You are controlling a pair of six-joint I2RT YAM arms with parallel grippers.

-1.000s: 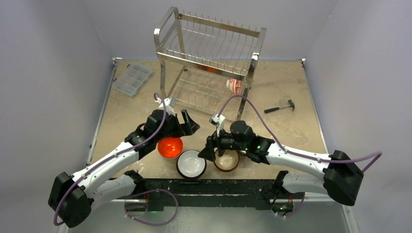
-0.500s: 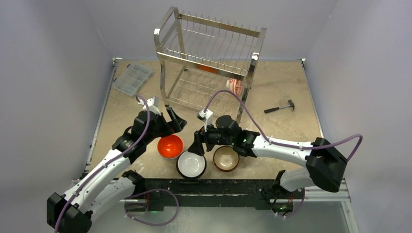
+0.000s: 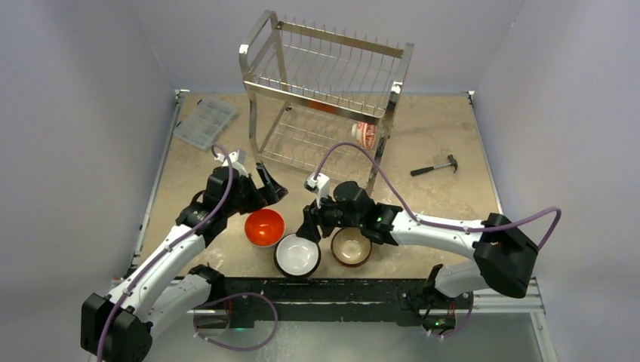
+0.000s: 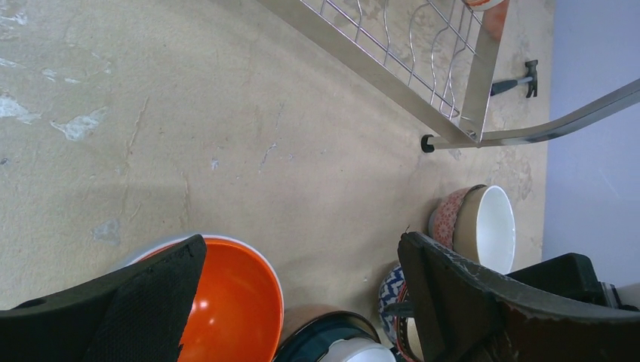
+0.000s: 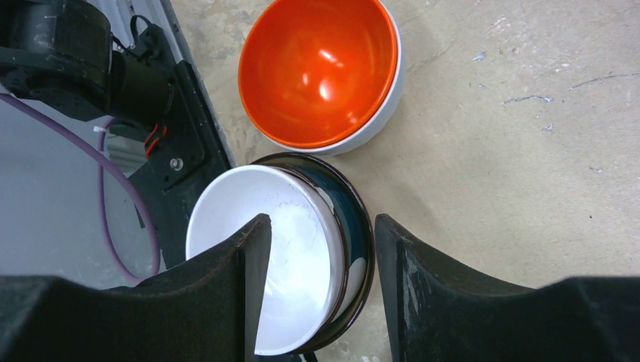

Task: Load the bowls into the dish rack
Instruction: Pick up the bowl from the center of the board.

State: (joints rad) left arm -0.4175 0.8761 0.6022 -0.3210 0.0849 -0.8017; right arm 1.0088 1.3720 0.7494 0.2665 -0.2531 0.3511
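Partly | white bowl (image 5: pixel 302 256) | rim hidden behind right fingers (image 5: pixel 438 302)

The sandy, scuffed surface (image 3: pixel 441 136) is marked with pale patches. At the far middle the dish rack (image 3: pixel 324 75) is stood on its legs. A clear compartment box (image 3: pixel 204 121) is laid at the far left and a hammer (image 3: pixel 436 167) at the right. Along the near edge (close together) are set an orange bowl (image 3: pixel 264 226), a dark-rimmed white bowl (image 3: pixel 296 255) and a brown bowl (image 3: pixel 351 246).
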